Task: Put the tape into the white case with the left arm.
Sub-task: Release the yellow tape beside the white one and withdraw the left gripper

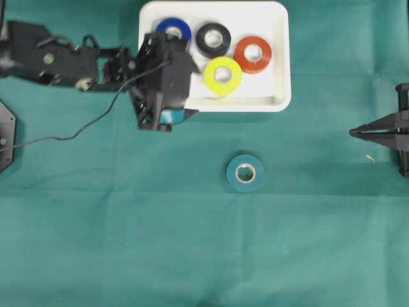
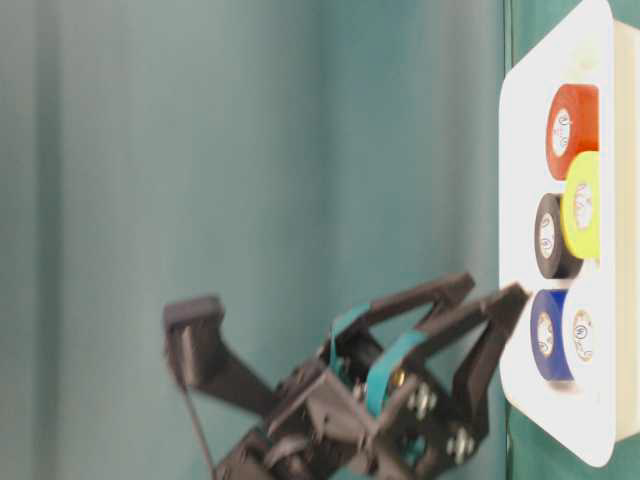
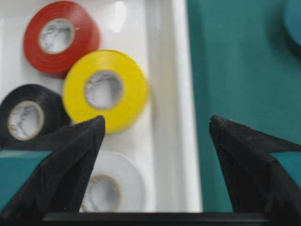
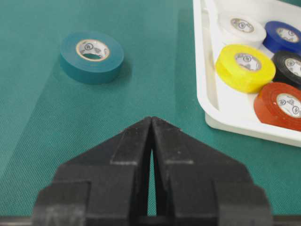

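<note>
Teal tape (image 1: 245,173): I see it flat on the green worktop (image 1: 307,243), out in front of my left jaws, well apart from them.
White case (image 1: 278,57): it sits right under my left jaws. One tip is over the case, the other over the cloth.
In the case: red tape (image 3: 60,36), yellow tape (image 3: 105,89), black tape (image 3: 29,117), white tape (image 3: 112,184) and blue tape (image 1: 174,28).
Left gripper (image 3: 157,129): my jaws are spread wide with nothing in them.
Right gripper (image 4: 151,123): my jaws are pressed together, holding nothing, far off to the side.
</note>
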Robot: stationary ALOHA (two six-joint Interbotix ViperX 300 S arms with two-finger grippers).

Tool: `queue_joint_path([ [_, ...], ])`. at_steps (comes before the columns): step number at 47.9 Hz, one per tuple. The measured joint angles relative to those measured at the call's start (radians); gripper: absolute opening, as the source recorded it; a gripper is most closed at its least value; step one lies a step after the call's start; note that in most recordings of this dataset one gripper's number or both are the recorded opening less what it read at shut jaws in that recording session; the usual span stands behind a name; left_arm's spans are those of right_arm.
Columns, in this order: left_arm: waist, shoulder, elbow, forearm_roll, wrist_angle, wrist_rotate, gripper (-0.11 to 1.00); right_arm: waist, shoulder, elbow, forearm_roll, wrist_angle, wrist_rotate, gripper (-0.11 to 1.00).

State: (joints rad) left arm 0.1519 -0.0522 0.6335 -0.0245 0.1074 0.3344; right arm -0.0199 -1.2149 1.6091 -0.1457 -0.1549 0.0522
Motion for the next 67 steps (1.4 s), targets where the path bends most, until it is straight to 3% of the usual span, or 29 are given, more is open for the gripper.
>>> queue_joint_path([
  [13,-0.058,-0.112,0.097,0.0,-0.058,-0.097,0.92,0.0,0.0,0.0,-0.002,0.0,0.0,-0.09],
  [37,-0.12,-0.285,0.285,-0.002,-0.186,-0.104,0.91,0.0,0.0,0.0,0.0,0.0,0.0,-0.09],
  [67,-0.189,-0.525,0.468,0.0,-0.196,-0.106,0.9,0.0,0.0,0.0,-0.002,0.0,0.0,-0.09],
])
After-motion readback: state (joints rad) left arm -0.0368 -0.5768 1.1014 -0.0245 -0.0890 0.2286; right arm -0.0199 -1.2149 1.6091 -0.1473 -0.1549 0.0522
